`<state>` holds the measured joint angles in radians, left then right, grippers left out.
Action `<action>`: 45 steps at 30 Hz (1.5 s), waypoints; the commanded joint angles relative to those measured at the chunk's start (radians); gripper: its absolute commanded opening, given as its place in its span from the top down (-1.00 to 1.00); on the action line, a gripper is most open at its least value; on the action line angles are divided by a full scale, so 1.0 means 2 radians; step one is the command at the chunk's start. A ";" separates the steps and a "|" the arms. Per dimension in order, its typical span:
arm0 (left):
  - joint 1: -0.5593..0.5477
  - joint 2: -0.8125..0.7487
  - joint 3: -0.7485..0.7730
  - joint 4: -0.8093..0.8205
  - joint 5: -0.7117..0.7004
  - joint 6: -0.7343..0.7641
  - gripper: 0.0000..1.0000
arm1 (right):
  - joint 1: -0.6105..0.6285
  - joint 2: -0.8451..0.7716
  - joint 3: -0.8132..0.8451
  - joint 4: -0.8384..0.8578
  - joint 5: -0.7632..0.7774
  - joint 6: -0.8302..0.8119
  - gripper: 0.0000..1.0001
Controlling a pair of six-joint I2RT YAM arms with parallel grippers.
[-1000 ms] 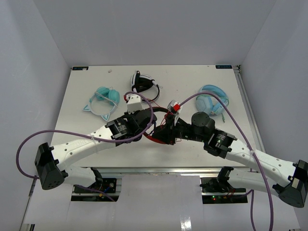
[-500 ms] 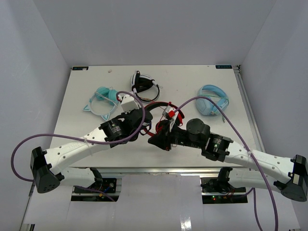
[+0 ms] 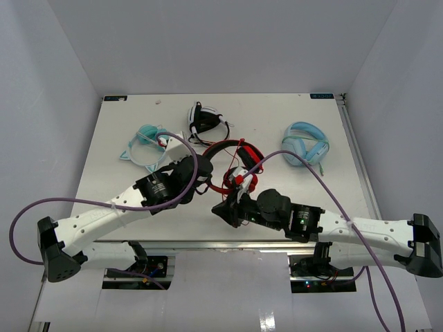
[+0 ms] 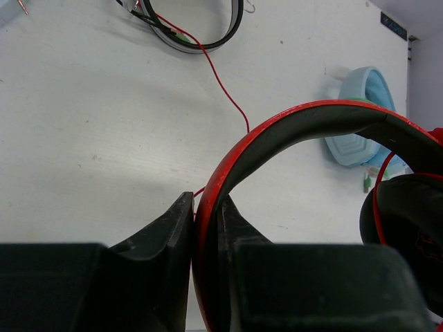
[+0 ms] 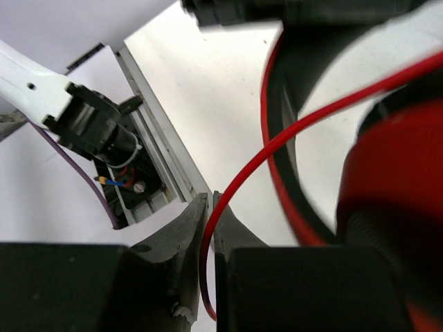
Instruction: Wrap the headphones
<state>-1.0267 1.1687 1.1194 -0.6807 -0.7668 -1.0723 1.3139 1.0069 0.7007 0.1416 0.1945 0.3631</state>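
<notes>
The red headphones (image 3: 233,153) with black pads are held up above the table's middle, the headband arching toward the far side. My left gripper (image 3: 202,181) is shut on the red headband (image 4: 304,121); both fingers pinch its left end (image 4: 206,214). A black ear pad (image 4: 405,228) shows at the right of the left wrist view. My right gripper (image 3: 223,209) is near the front edge, shut on the thin red cable (image 5: 291,135), which runs from between its jaws (image 5: 210,214) up to the red ear cup (image 5: 394,180). More cable (image 4: 221,86) trails across the table.
A black-and-white pair (image 3: 205,122) lies at the far middle, a teal pair (image 3: 147,144) at the far left and a light-blue pair (image 3: 304,146) at the right. The table's front rail (image 5: 156,173) is well below the right gripper, the left arm's base off to the left.
The right gripper has moved nearer and the left one has risen a little. The right gripper drew the cable down toward the front edge. The headband now shows uncovered between the arms.
</notes>
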 commanded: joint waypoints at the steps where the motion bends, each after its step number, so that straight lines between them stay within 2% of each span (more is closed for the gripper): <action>1: 0.002 -0.047 0.011 0.031 -0.003 -0.035 1.00 | 0.010 -0.006 -0.019 0.035 0.064 0.001 0.64; 13: 0.002 -0.086 0.000 0.032 0.020 -0.055 1.00 | 0.019 -0.023 -0.059 0.060 0.115 -0.001 0.64; 22: 0.002 -0.129 -0.019 0.035 -0.001 -0.083 1.00 | 0.021 -0.029 -0.068 0.069 0.115 0.003 0.72; 31: 0.002 -0.159 -0.029 0.043 0.007 -0.106 1.00 | 0.023 -0.007 -0.083 0.101 0.111 0.005 0.72; 39: 0.002 -0.176 -0.032 0.047 0.033 -0.116 1.00 | 0.023 0.000 -0.115 0.177 0.083 -0.035 0.65; 45: 0.002 -0.168 -0.024 0.048 0.055 -0.117 1.00 | 0.023 0.031 -0.135 0.258 0.070 -0.094 0.54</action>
<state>-1.0185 0.8406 1.0378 -0.6592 -0.7011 -1.2670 1.3518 1.0342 0.4409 0.4770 0.3482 0.2837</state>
